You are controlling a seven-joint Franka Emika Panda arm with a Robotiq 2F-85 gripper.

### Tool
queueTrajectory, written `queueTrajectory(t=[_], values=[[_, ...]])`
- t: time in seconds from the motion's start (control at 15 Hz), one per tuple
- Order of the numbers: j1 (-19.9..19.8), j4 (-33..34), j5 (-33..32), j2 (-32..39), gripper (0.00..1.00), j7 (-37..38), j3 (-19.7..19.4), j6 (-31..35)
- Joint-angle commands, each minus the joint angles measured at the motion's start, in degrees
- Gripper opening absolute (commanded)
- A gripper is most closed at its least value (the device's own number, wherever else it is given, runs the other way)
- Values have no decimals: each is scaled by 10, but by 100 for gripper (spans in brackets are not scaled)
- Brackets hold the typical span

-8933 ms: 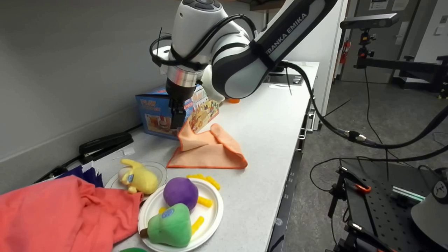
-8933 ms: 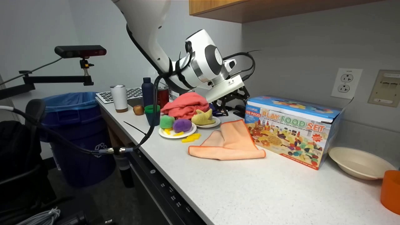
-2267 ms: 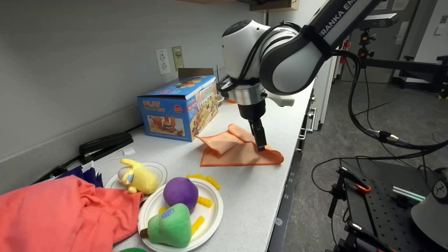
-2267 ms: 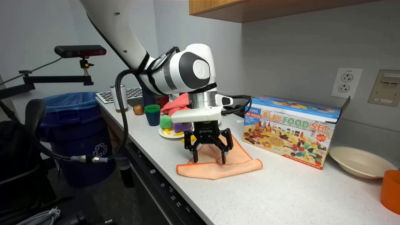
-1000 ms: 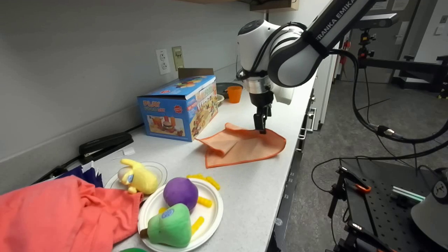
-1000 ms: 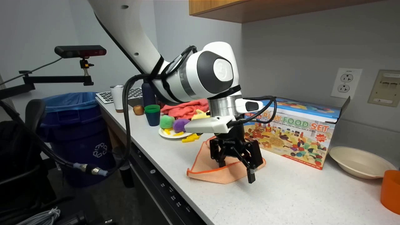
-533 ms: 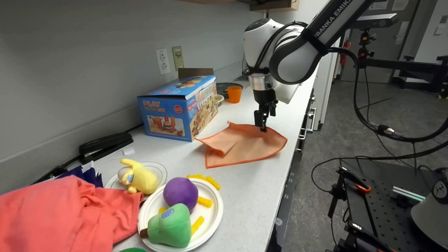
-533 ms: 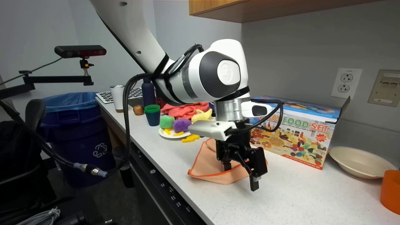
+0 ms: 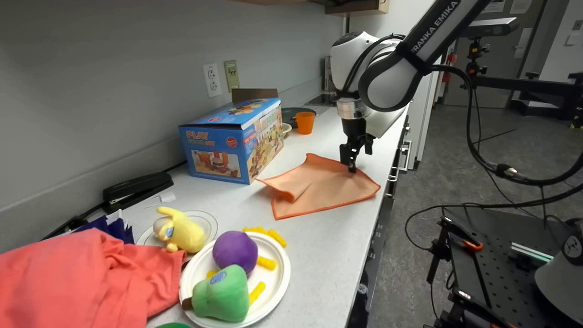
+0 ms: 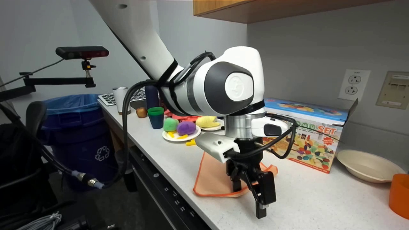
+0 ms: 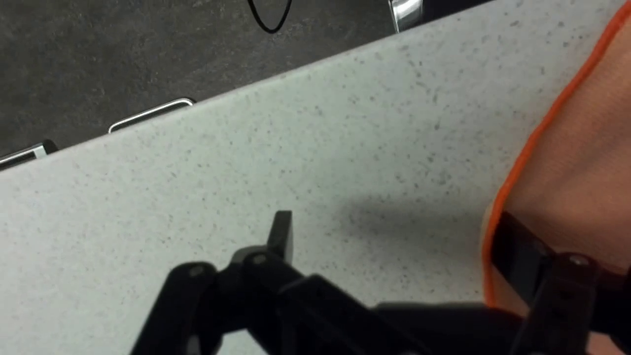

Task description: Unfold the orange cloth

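Observation:
The orange cloth (image 9: 328,187) lies on the counter in both exterior views, and it also shows here (image 10: 212,179). Most of it is spread out, but one side nearest the blue box is still turned over in a curled fold. My gripper (image 10: 249,198) is open at the cloth's edge, pointing down. In the wrist view the gripper (image 11: 392,219) has one finger against the cloth (image 11: 591,172) just inside its orange hem. The other finger is off the cloth, over bare counter. Nothing is between the fingers. The arm hides part of the cloth in an exterior view.
The blue play food box (image 9: 227,146) stands beside the cloth by the wall. A plate (image 9: 278,291) with plush food and a coral fabric pile (image 9: 82,282) are on the counter. A beige bowl (image 10: 370,166) and orange cup (image 9: 304,123) are beyond. The counter's front edge is near the cloth.
The cloth has moved away from the box towards the counter's front edge. Its rolled far side has opened and flattened. My gripper went from near the box to the cloth's far edge, dragging it slightly.

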Motion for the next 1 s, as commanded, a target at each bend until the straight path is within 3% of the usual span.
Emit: queueTrajectory(t=[0.0,0.2,0.4,0.6,0.8,0.93], values=[[-7,-35,3,-28,100,28,-7,30],[12,-81,-25,-48,100,98,6,52],[6,-73,-50,-57,100,105,6,54],[2,-62,-121,-78,100,136,7,43],[-6,-40,-156,-99,100,120,13,23],[-9,-25,-143,-107,100,83,16,23]])
